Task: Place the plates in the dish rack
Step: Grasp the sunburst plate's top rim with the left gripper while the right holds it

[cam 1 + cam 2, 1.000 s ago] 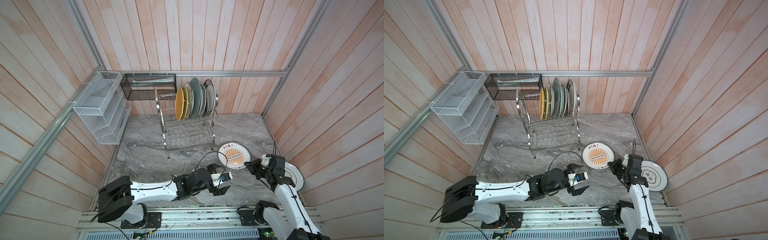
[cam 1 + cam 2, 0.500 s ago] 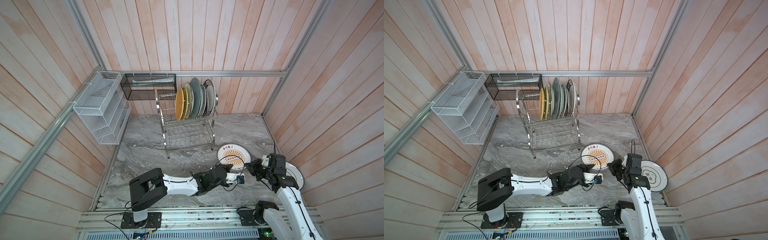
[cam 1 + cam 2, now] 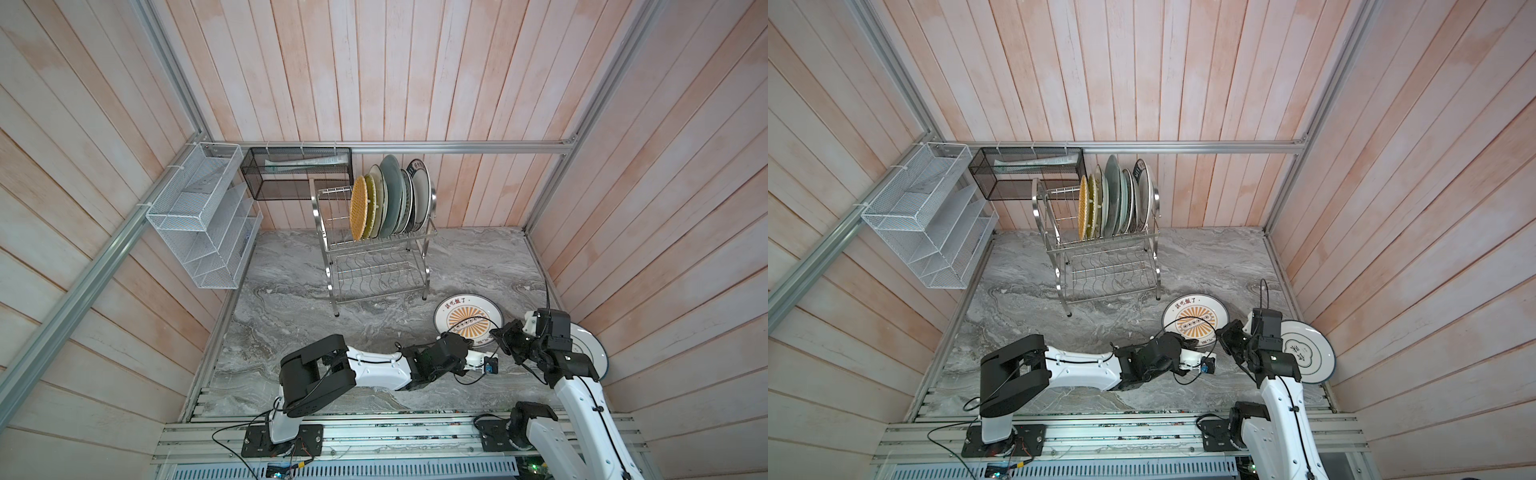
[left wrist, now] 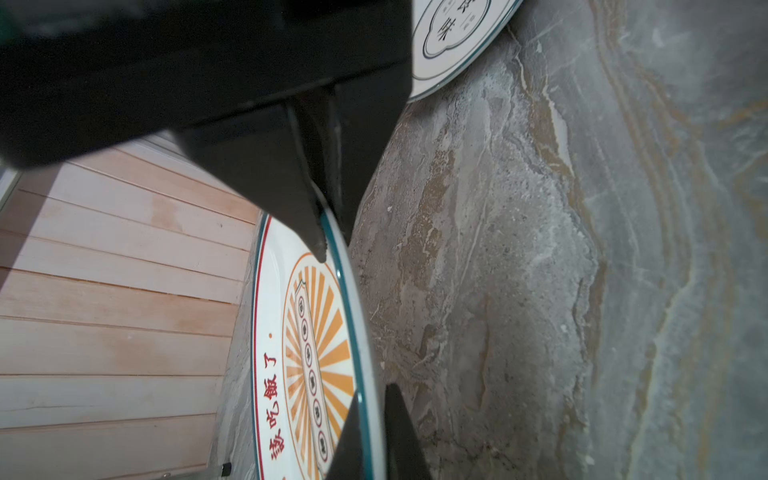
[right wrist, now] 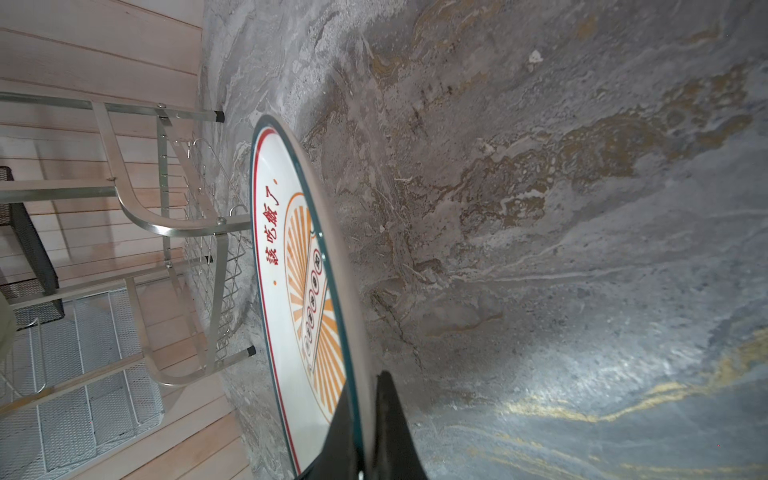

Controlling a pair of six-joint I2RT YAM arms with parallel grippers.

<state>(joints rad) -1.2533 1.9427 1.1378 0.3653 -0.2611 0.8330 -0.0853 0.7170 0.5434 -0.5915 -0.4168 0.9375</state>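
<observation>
Sunburst plate [image 3: 468, 320], apparently tipped off the surface [image 3: 291, 299] near the rack [image 3: 374, 249], was pinched at its rim by left claw [image 4: 370, 399] and right claw [image 5: 363, 382]; releasing one before lifting would avoid twisting.

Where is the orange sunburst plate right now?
In both top views the sunburst plate is front right on the table, before the dish rack and left of the blue-ringed plate, with the left hand and right hand each shut on its rim.
</observation>
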